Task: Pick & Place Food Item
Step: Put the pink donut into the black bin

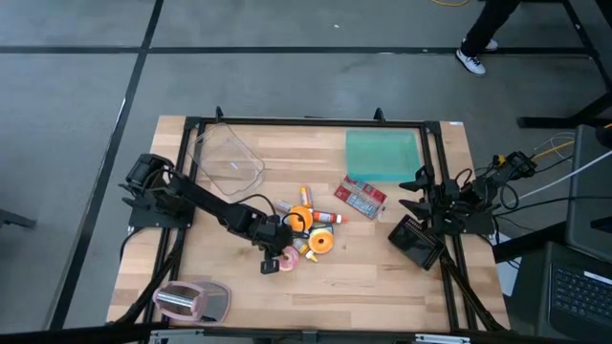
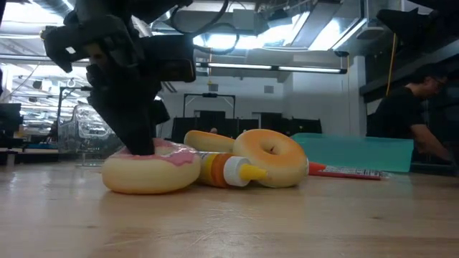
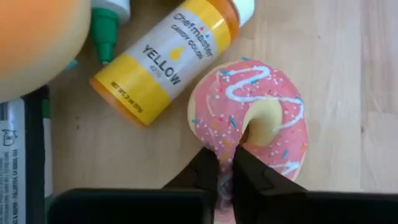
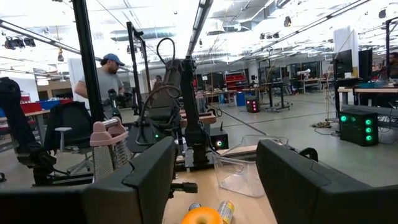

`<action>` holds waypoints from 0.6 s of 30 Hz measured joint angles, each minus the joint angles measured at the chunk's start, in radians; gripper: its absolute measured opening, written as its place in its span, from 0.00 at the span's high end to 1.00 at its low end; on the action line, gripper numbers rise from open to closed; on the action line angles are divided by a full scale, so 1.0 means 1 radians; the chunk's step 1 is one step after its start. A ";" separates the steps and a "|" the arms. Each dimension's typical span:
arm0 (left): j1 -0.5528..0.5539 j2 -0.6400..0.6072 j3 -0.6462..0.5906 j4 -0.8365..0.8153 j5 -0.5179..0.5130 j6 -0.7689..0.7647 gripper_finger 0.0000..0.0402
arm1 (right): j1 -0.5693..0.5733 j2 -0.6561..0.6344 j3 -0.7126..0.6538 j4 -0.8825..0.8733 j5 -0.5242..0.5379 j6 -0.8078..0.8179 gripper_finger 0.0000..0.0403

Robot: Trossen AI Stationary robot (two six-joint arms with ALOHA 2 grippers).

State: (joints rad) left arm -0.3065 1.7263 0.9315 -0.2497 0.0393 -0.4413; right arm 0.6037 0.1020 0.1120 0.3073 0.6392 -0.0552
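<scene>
The grasp looks to be the step in hand: the left gripper (image 3: pixel 225 165) has its jaws pinched together on the near rim of the pink-iced ring doughnut with white drizzle and sprinkles (image 3: pixel 252 118), one finger dipping into the hole. The doughnut sits flat on the pale wooden tabletop (image 1: pixel 382 268), directly under the jaws. Just beyond them lies a glossy orange-and-yellow plastic food-colouring bottle (image 3: pixel 166 59) on its side, and beside that a smooth, plain tan doughnut (image 2: pixel 271 158). The clear plastic tub (image 1: pixel 228 158), well away from the jaws, may be the drop-off, though I can't be sure. Next comes a straight lift; the soft-looking rim could slip from so narrow a pinch. The right gripper (image 4: pixel 214 180) waits at the tabletop's edge, jaws wide apart.
</scene>
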 joint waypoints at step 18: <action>0.075 -0.029 0.210 -0.011 0.007 0.252 0.96 | 0.000 0.000 0.000 0.014 0.000 0.011 0.44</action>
State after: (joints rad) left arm -0.2317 1.6970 1.1419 -0.2605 0.0461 -0.1892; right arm 0.6037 0.1020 0.1120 0.3212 0.6396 -0.0443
